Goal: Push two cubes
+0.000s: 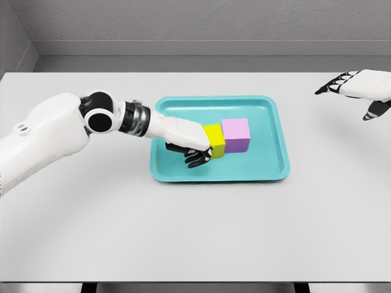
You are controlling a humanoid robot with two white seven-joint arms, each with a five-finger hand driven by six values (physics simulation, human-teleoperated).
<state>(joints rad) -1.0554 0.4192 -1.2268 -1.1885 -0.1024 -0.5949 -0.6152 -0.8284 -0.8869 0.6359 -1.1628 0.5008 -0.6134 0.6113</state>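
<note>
A teal tray (269, 107) lies on the white table. Inside it a yellow cube (215, 138) stands touching the left face of a larger purple cube (236, 134). My left hand (194, 151) reaches into the tray from the left and presses against the yellow cube's left side, its black fingers curled loosely below and beside the cube, not wrapped around it. My right hand (357, 88) hovers over the table's far right, well away from the tray, with its fingers spread and holding nothing.
The white table (195, 226) stretches wide around the tray. A grey wall rises behind its far edge. The left arm's elbow and forearm (101, 116) lie over the table left of the tray.
</note>
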